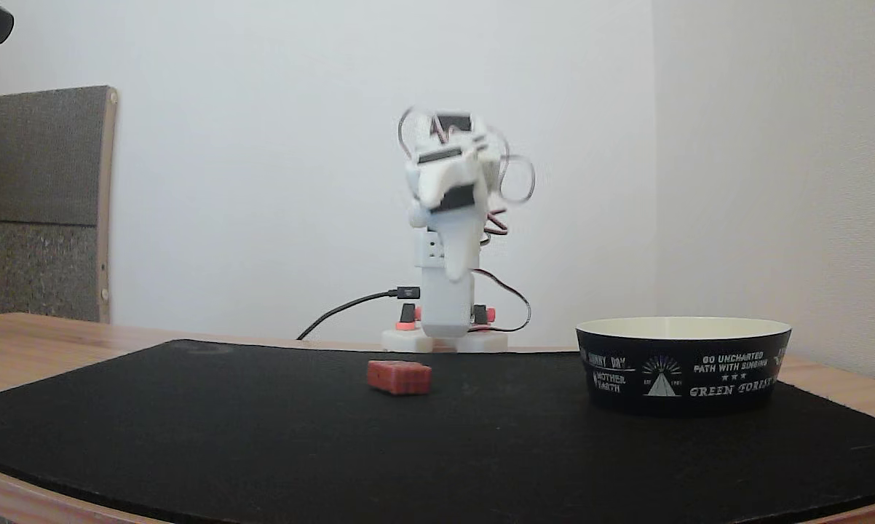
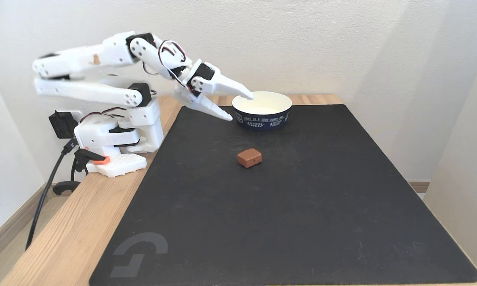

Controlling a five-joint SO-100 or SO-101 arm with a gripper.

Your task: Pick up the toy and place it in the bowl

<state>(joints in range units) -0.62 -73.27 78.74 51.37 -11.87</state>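
We take the toy [image 2: 249, 157] as our landmark. It lies flat on the black mat [image 2: 302, 206], alone, with nothing touching it. In the low fixed view the toy [image 1: 399, 377] sits in front of the arm's base [image 1: 445, 338], and the bowl [image 1: 683, 364] stands well to its right on the same mat. In the high fixed view the bowl [image 2: 262, 110] is beyond the toy, toward the wall, and well apart from it.

The gripper [image 2: 240, 106] hangs in the air above and behind the toy, near the bowl's rim on its left side. We see its fingers [image 2: 226, 85] spread moderately apart, with nothing between them. In the low view the gripper [image 1: 453, 273] is blurred, and we cannot read the gap there.

We judge the pick not yet begun: the fingers must come down over the toy first.

The toy looks like a small, stiff block with a faint grid of grooves, probably light. Its flat sides should give a firm hold, and the grooves may help against slipping. We would close on the two long faces, across the narrow width, near the middle, so it does not twist out. It lies slightly turned on the mat, so the wrist may need to line up with it.

The bowl is wide and shallow, an easy target.
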